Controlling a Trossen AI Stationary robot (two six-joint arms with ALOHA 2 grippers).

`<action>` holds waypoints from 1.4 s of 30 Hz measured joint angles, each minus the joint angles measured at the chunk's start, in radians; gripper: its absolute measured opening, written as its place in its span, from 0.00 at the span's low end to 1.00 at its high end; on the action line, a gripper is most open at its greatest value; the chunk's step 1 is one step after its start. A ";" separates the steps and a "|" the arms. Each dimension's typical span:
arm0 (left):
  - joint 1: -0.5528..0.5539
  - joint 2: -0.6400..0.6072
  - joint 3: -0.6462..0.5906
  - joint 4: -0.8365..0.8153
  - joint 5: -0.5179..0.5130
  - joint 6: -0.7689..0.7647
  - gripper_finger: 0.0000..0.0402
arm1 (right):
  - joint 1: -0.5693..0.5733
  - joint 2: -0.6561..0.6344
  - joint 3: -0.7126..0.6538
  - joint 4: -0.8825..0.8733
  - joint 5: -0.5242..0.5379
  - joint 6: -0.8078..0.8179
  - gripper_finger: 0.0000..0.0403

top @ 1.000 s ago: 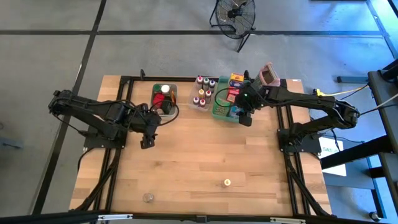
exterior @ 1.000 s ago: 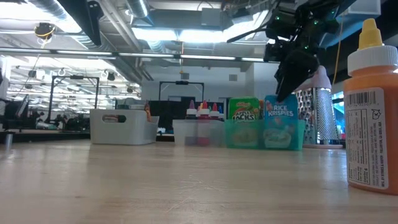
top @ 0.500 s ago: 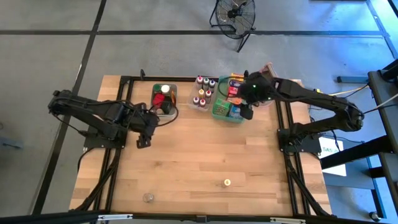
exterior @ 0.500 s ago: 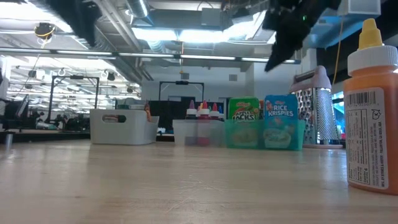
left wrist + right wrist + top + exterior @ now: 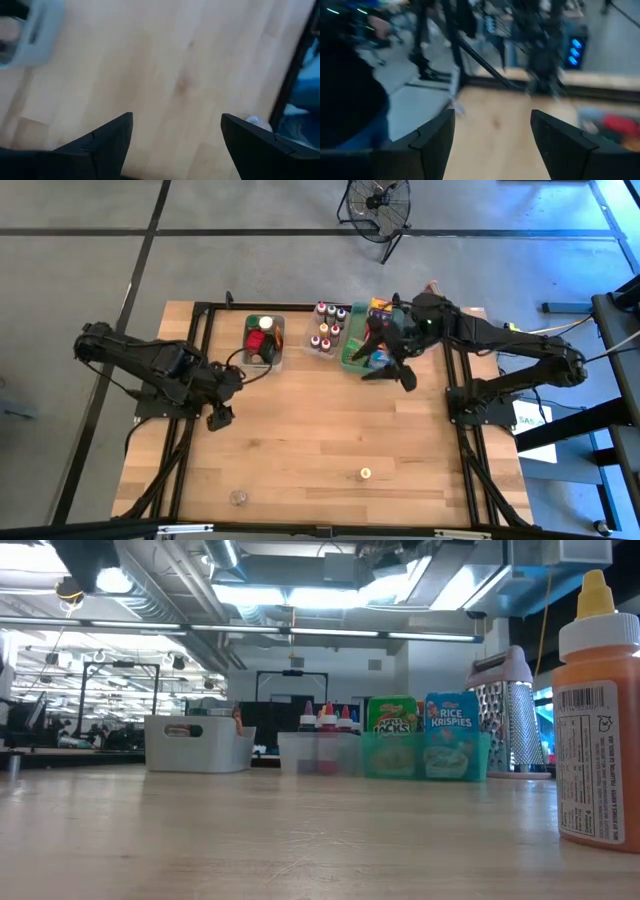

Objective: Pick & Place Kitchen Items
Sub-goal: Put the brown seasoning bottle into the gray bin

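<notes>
Kitchen items stand at the table's far side. A light-grey bin [image 5: 264,340] holds red and green things, a clear bin [image 5: 327,328] holds tiny bottles, and a green tray [image 5: 352,358] holds small boxes [image 5: 449,736]. An orange bottle [image 5: 598,720] stands alone near the front edge. My right gripper [image 5: 386,374] hangs high above the tray's near side, pointing almost level; its fingers are open with nothing between them [image 5: 492,112]. My left gripper [image 5: 217,420] is open over bare wood at the left, pointing down, with nothing between its fingers [image 5: 175,117].
A box grater [image 5: 508,710] stands beside the tray at the far right. A small clear jar [image 5: 238,498] sits near the front edge on the left. Bare wood lies across the table's middle [image 5: 310,430]. Black frame rails [image 5: 200,360] run along both sides.
My right gripper has risen from the green tray, out of the top of the low view, and tipped up from pointing down to almost level. My left gripper has shifted a little toward the table's near left. No item has moved.
</notes>
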 joint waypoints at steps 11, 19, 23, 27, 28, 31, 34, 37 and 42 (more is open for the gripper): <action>-0.192 0.000 0.000 -0.027 0.041 -0.113 0.74 | 0.325 0.028 -0.001 0.342 -0.013 0.102 0.65; -0.366 0.000 0.000 -0.013 -0.027 -0.147 0.74 | 0.568 0.099 -0.001 0.482 0.242 0.125 0.65; -0.471 0.001 0.000 0.043 -0.231 -0.247 0.74 | 0.671 0.176 -0.001 0.572 0.401 0.139 0.65; -0.549 0.016 0.000 0.103 -0.245 -0.254 0.74 | 0.752 0.268 -0.001 0.719 0.492 0.139 0.65; -0.564 0.021 0.000 0.120 -0.246 -0.254 0.74 | 0.768 0.293 -0.001 0.756 0.506 0.146 0.65; -0.611 0.041 0.000 0.212 -0.252 -0.276 0.74 | 0.810 0.357 -0.001 0.847 0.517 0.159 0.65; -0.648 0.074 0.000 0.426 -0.271 -0.296 0.74 | 0.838 0.390 -0.001 0.888 0.511 0.181 0.65; -0.682 0.125 0.000 0.698 -0.323 -0.268 0.74 | 0.859 0.394 -0.001 0.891 0.507 0.174 0.65; -0.682 0.216 0.000 1.095 -0.366 -0.198 0.74 | 0.862 0.385 -0.001 0.900 0.397 0.205 0.65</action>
